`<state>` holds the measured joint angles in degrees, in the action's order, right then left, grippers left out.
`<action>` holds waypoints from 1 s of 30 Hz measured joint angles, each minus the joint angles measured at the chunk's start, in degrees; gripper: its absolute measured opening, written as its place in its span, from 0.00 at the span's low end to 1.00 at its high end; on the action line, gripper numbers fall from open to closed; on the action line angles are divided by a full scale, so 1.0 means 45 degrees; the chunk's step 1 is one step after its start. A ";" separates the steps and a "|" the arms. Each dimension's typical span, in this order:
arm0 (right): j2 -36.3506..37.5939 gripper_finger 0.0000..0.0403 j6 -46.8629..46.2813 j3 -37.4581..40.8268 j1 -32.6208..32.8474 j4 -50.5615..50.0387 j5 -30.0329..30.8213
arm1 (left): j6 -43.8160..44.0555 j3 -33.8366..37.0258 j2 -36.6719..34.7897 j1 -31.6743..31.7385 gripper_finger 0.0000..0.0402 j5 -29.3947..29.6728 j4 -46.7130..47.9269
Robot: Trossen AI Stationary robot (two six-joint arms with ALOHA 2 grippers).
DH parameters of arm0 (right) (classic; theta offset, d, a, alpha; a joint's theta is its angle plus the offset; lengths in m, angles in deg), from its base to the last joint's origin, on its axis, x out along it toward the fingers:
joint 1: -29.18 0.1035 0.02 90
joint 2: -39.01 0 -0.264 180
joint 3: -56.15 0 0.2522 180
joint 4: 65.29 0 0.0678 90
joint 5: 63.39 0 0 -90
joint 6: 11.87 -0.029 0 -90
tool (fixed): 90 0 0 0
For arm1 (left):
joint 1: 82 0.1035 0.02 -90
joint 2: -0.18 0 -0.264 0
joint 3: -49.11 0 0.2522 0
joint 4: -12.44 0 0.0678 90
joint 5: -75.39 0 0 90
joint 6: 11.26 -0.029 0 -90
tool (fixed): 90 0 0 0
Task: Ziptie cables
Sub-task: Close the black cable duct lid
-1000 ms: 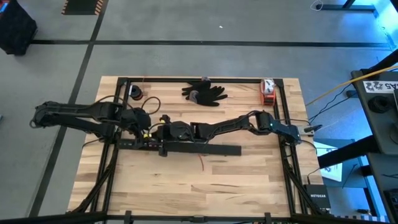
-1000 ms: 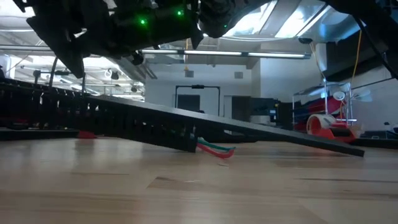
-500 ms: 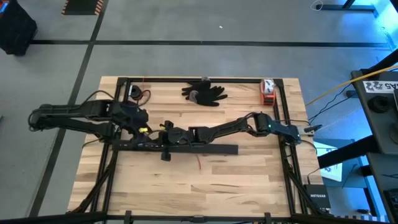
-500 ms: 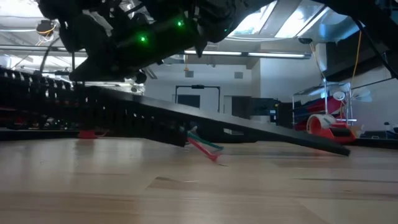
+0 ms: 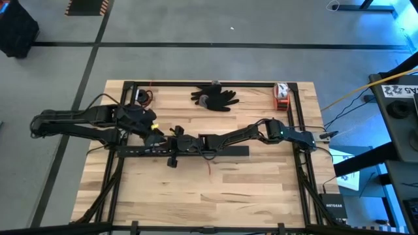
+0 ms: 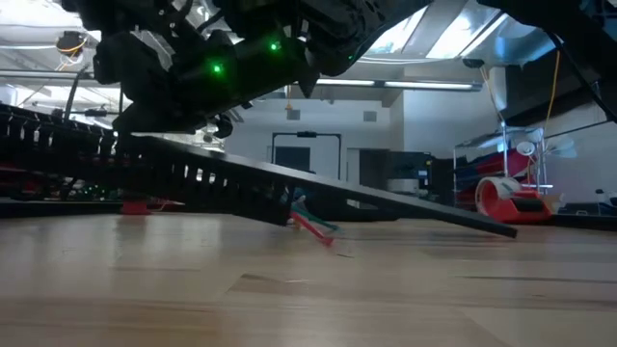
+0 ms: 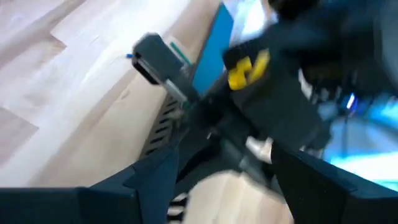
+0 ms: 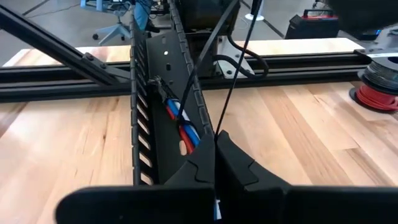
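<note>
right hand (image 8: 214,149) is pinched shut on the ziptie (image 8: 233,74), holding it over the cables (image 8: 180,121) in the slotted bar (image 8: 152,93) to thread it. left hand (image 5: 155,134) sits part-open beside, gripping nothing visible, in the air above the bar.

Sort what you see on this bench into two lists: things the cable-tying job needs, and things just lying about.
Belongs to the job:
- cables, lying inside the slotted black bar
- ziptie, pinched in the right hand

Just lying about, along the table's far edge:
- black glove
- red tape dispenser
- red wire spool
</note>
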<state>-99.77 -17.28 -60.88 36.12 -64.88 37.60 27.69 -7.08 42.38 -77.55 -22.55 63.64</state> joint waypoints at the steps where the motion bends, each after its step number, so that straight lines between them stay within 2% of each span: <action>1: 0.0000 0.00 -0.0087 0.0000 -0.0005 0.0024 0.0012 | 0.0674 0.0051 0.0042 0.0000 0.62 0.0114 -0.0282; 5: 0.0002 0.00 -0.0175 -0.0005 -0.0011 0.0171 0.0115 | 0.1862 0.0111 0.0116 0.0000 0.62 0.0178 -0.0837; 9: 0.0377 0.00 -0.0170 0.0005 -0.0019 -0.0309 0.0021 | 0.1322 0.0111 0.0062 0.0000 0.62 0.0167 -0.0730; 15: 0.1352 0.00 -0.0034 0.0019 -0.0015 -0.2204 -0.0031 | 0.1604 0.0055 -0.0016 0.0003 0.62 0.0198 -0.0640; 20: 0.1974 0.00 -0.0034 0.0019 -0.0019 -0.3569 -0.0045 | 0.0631 -0.0303 0.0101 0.0168 0.62 0.0461 0.0170; 26: 0.2026 0.00 -0.0728 -0.0011 -0.0058 -0.3438 -0.0730 | 0.0118 -0.0906 0.0111 0.0566 0.62 0.0495 0.1529; 30: 0.2045 0.01 -0.0812 -0.0034 -0.0049 -0.3391 -0.0831 | -0.1028 -0.1174 0.0111 0.0523 0.62 0.0478 0.2821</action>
<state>-90.57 -20.94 -61.03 35.90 -80.14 33.86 23.07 -12.37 42.88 -75.20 -20.40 76.34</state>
